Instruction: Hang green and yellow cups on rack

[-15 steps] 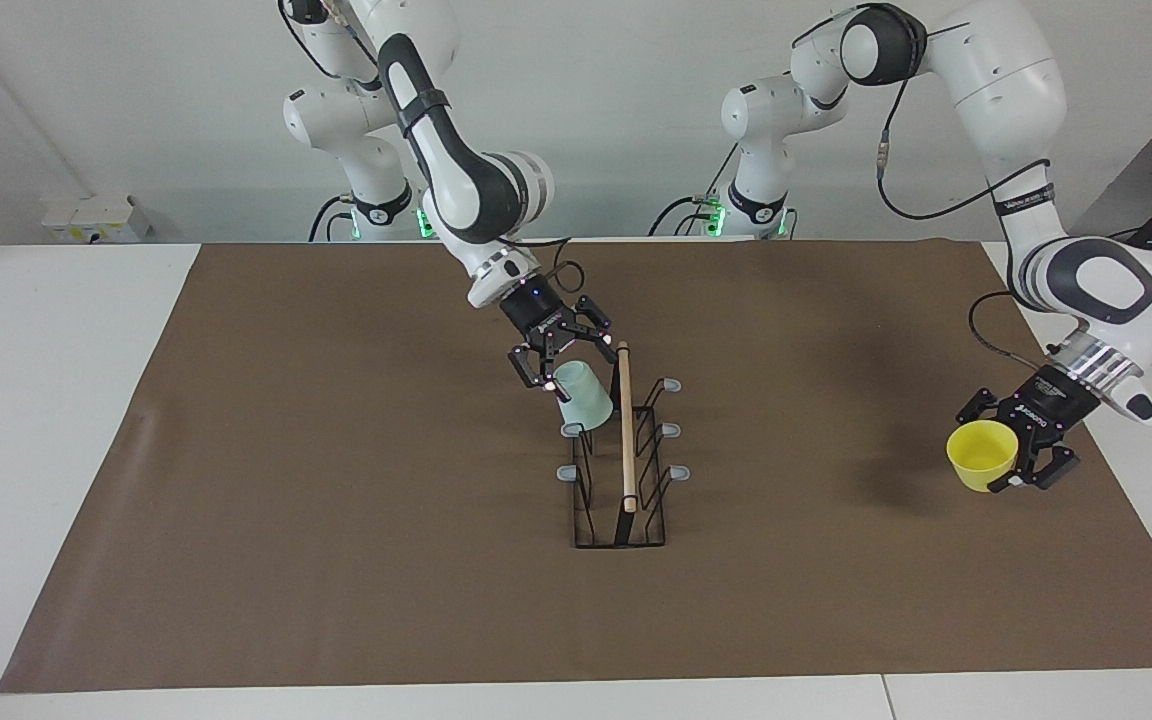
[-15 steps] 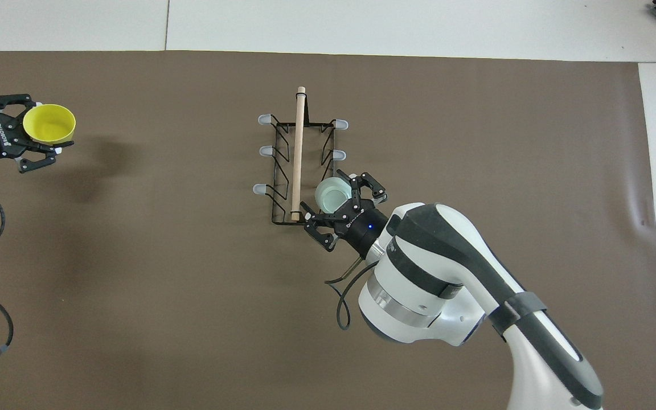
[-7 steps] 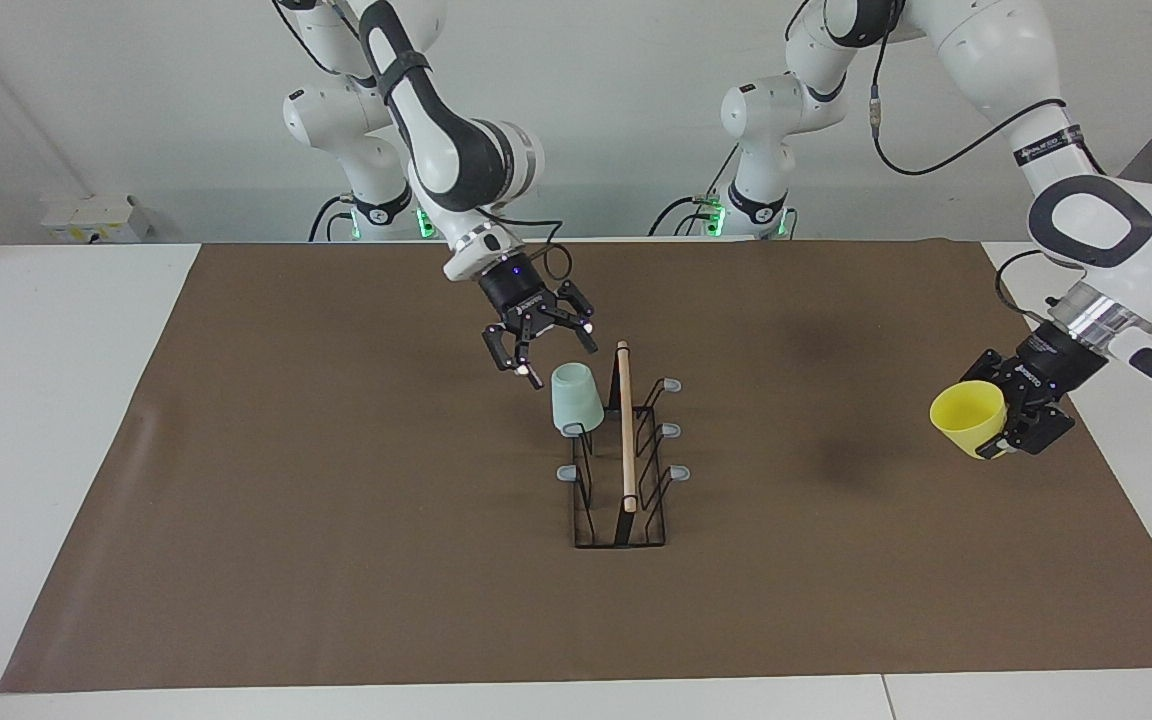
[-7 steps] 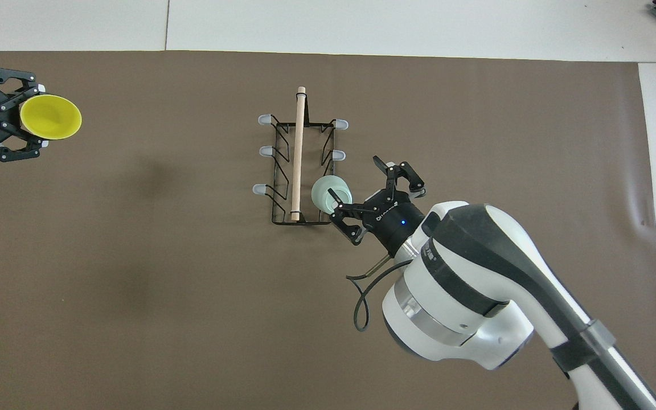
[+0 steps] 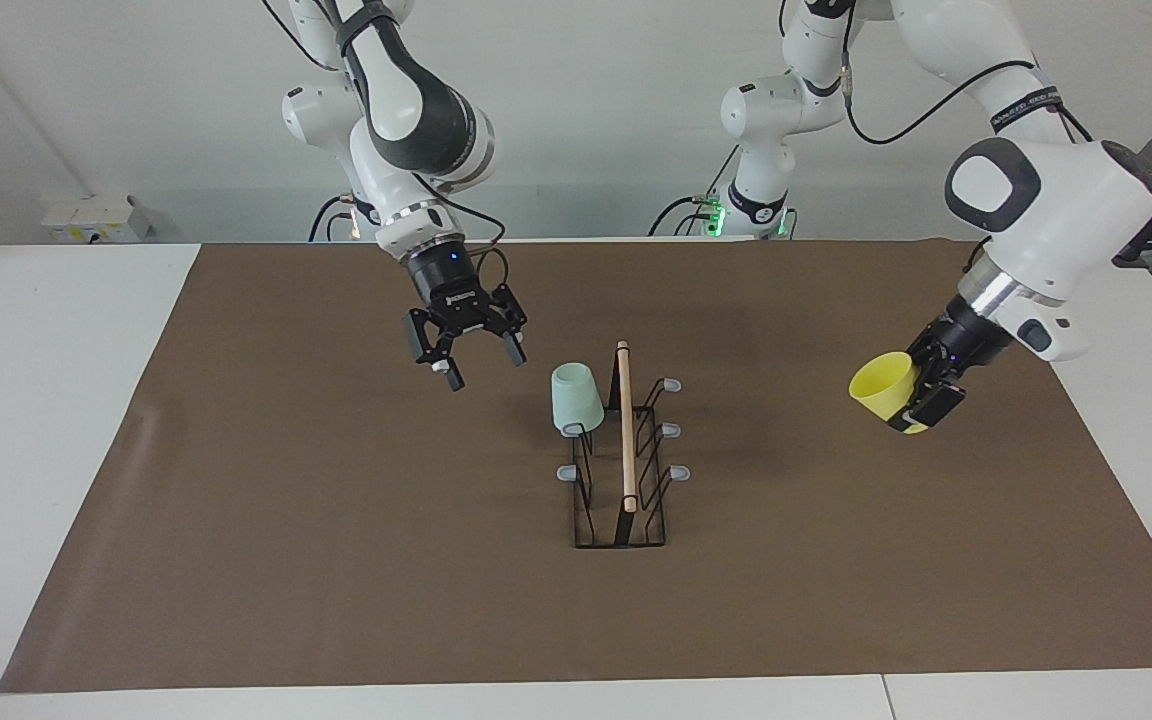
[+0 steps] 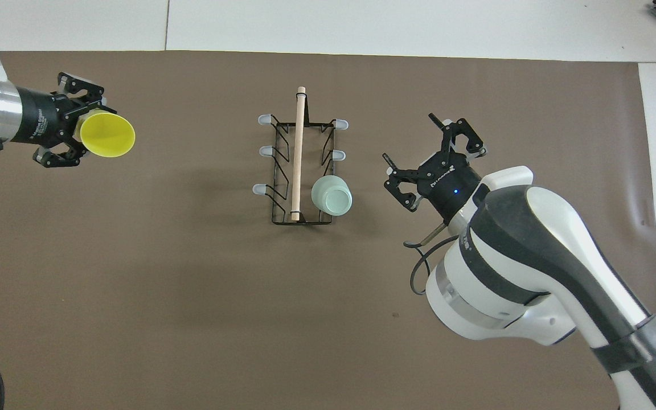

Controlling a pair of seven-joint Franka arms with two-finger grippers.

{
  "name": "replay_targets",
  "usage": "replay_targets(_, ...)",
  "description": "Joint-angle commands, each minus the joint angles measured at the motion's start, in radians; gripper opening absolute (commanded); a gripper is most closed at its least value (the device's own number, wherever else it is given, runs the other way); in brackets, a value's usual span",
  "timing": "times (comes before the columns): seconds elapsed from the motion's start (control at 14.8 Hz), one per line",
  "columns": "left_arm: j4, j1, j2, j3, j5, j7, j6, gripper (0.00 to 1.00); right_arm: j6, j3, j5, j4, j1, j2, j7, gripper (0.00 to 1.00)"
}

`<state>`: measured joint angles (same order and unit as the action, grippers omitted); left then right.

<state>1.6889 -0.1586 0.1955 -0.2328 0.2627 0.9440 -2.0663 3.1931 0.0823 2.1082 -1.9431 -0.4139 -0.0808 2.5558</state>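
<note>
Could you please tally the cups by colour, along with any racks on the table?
Pale mint green plastic cup, upside down on a rack prong: 1
Bright yellow plastic cup, held in the left gripper: 1
Black wire rack with a wooden rod handle: 1
Total: 3

Pale mint green cup (image 5: 576, 398) hung mouth-down on a rack prong at the end nearest the robots, black wire rack (image 5: 622, 470) with grey-tipped prongs and a wooden rod stood mid-worktop, bright yellow cup (image 5: 882, 386) held tilted in the left hand (image 5: 926, 395), raised well apart from the rack.
</note>
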Motion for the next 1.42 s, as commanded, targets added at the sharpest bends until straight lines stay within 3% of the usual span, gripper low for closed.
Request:
replay_targets(0.0, 0.044, 0.001, -0.041, -0.068, -0.130, 0.044, -0.005, 0.00, -0.032, 0.010, -0.071, -0.011, 0.061, -0.002, 0.023, 1.00)
replay_targets(0.14, 0.057, 0.001, -0.039, -0.124, -0.227, 0.088, -0.015, 0.00, -0.097, 0.010, -0.094, -0.020, 0.113, -0.010, 0.024, 1.00)
replay_targets(0.47, 0.103, 0.001, -0.039, -0.261, -0.489, 0.207, -0.098, 0.00, -0.292, 0.008, -0.328, -0.056, 0.253, -0.020, 0.023, 1.00)
replay_targets(0.74, 0.135, 0.001, -0.041, -0.344, -0.673, 0.246, -0.138, 0.00, -0.476, 0.004, -0.635, -0.068, 0.377, -0.030, -0.018, 1.00)
replay_targets(1.01, 0.153, 0.002, -0.044, -0.427, -0.925, 0.367, -0.138, 0.00, -0.515, 0.001, -0.960, -0.085, 0.418, -0.033, -0.208, 1.00)
replay_targets(1.35, 0.225, 0.002, -0.080, -0.499, -1.196, 0.542, -0.144, 0.00, -0.639, -0.003, -1.435, -0.080, 0.483, -0.034, -0.662, 1.00)
